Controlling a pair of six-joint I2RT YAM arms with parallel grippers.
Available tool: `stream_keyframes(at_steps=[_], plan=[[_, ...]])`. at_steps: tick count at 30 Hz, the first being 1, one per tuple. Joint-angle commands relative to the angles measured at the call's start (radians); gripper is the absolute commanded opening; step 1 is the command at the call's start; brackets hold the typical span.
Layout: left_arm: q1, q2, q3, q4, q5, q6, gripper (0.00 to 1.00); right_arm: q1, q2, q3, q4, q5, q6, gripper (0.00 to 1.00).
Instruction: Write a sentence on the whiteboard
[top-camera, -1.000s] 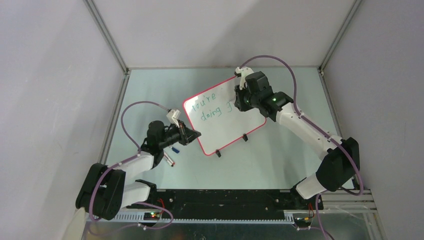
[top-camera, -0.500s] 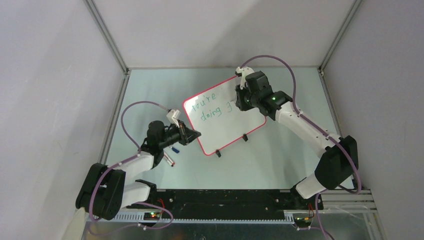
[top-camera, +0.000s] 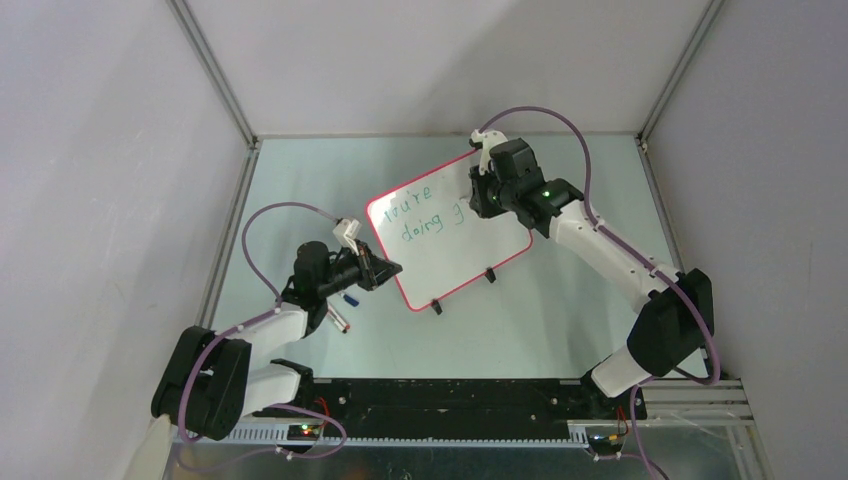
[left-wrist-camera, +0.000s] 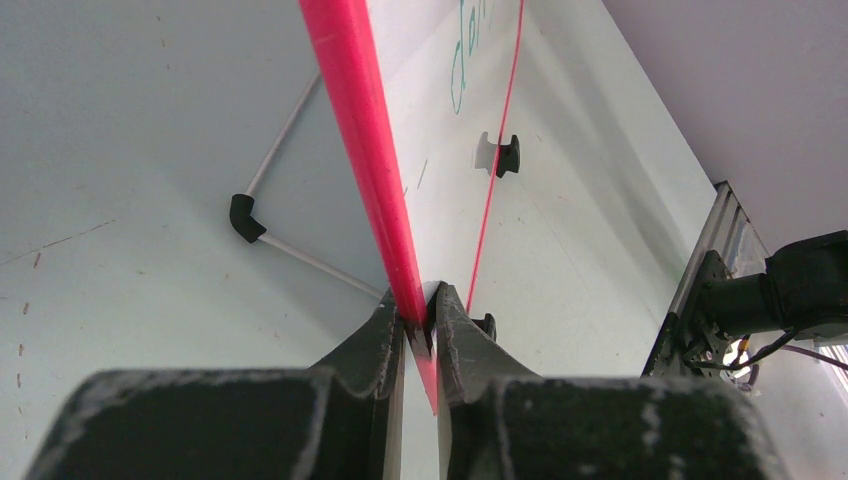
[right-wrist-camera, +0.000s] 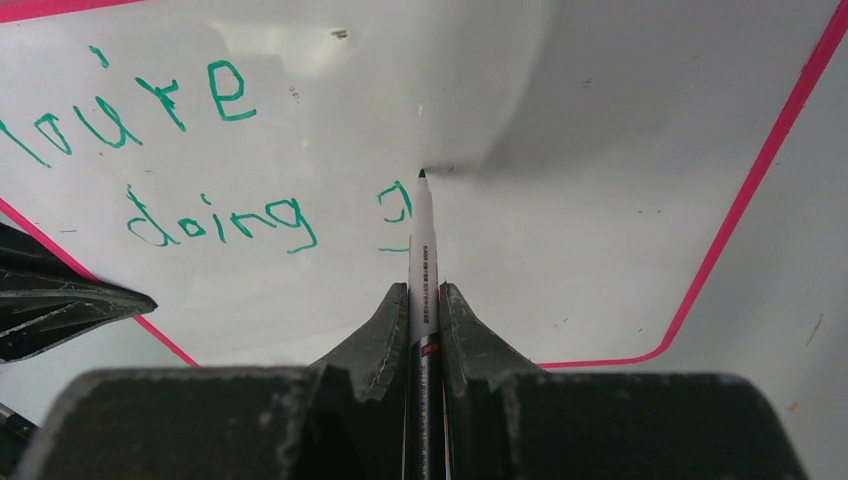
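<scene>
The whiteboard (top-camera: 470, 250) stands on the worktop (top-camera: 570, 300), with the left claw (left-wrist-camera: 420, 310) pinched on its red rim. The right claw (right-wrist-camera: 423, 300) is clamped on a marker (right-wrist-camera: 421, 240), and the tip seems to touch the board beside the green writing (right-wrist-camera: 220, 215).

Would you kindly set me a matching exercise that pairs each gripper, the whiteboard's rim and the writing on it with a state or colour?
Things:
1. left gripper
2. right gripper
3. rim of the whiteboard
4. writing

States or colours:
A. green
B. jaws shut on the marker
C. red-pink
D. jaws shut on the whiteboard's edge

Pairs: 1-D, 2-B, 3-C, 4-A
</scene>
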Motion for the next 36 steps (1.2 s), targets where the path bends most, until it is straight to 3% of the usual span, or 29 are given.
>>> stream_keyframes(at_steps=[1, 36], plan=[[0.009, 0.019, 0.008, -0.066, -0.121, 0.101, 0.02, -0.005, 0.010, 0.051, 0.017, 0.002, -0.003, 0.00], [0.010, 0.020, 0.009, -0.064, -0.121, 0.101, 0.02, 0.000, -0.025, -0.044, 0.010, 0.006, 0.005, 0.00]])
